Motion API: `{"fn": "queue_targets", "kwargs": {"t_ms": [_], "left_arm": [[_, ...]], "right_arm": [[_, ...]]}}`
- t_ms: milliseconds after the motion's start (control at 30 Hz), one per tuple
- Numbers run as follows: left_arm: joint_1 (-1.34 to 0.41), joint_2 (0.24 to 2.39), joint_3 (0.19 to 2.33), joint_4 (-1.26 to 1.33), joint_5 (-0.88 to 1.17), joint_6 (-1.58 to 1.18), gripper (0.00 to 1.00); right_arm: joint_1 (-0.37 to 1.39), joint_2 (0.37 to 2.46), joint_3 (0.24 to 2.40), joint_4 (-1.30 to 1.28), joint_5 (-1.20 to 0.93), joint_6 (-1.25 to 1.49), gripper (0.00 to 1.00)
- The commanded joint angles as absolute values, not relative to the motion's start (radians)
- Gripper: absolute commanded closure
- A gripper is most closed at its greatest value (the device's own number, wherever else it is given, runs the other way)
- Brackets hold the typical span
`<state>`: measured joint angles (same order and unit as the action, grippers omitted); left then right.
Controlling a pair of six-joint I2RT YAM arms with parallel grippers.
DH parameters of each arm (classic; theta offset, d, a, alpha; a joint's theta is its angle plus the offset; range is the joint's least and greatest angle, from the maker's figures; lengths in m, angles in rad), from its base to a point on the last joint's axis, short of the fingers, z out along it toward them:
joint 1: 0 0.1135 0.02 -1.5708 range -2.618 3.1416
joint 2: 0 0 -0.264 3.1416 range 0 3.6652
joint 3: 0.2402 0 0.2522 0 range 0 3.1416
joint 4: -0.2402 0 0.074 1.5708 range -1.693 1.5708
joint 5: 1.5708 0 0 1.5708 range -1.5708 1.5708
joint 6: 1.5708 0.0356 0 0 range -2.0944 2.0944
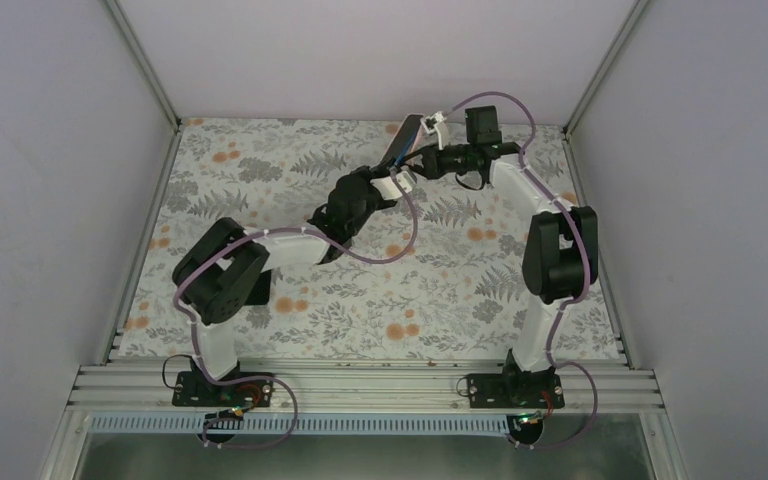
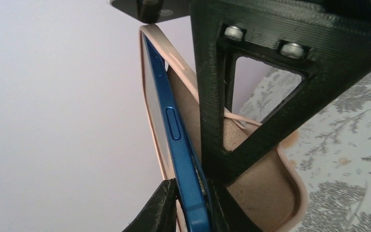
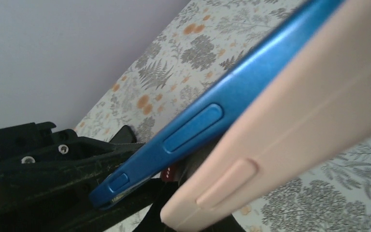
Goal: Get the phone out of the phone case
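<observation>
Fingers of the left gripper are pinched tight on the bottom end of the phone, one black pad on each side of the blue frame, down at 6 o'clock in the left wrist view. From there the phone is seen running up toward 12 o'clock, edge-on, with its long side button facing the camera.

The phone case is already peeled away on the 4 o'clock side, so its tan inside is exposed, while one pink lip is hugged against the phone's other face. A black triangular strut with two screws is wedged in the gap between phone and case; which arm it belongs to can't really be told.

The right gripper is pressed in at the same spot, but its jaws are hidden behind the pink shell in the right wrist view, though they're nearly closed.

Zoomed out, the whole bundle is held up off the floral table at roughly 12 o'clock, near the far wall, with both arms stretched in toward it.
</observation>
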<state>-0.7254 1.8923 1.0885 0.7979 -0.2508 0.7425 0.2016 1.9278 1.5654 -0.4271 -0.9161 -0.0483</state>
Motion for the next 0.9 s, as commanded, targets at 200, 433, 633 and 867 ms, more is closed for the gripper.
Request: {"fn": "queue_targets", "kwargs": {"t_ms": [200, 433, 633, 867], "left_arm": [[-0.529, 1.619, 1.067, 0.807, -0.472, 0.695, 0.98], [-0.528, 1.583, 1.025, 0.745, -0.426, 0.682, 0.98], [-0.604, 1.583, 0.979, 0.532, -0.525, 0.76, 0.98], [-0.777, 1.534, 0.811, 0.217, -0.715, 0.774, 0.98]], "right_arm": [[0.05, 1.93, 1.466, -0.721, -0.704, -0.21, 0.97], [0.034, 1.903, 1.438, -0.801, -0.79, -0.275, 0.97], [0.033, 1.954, 1.441, -1.101, -0.866, -0.512, 0.97], [0.031, 1.927, 1.254, -1.208, -0.859, -0.658, 0.97]]}}
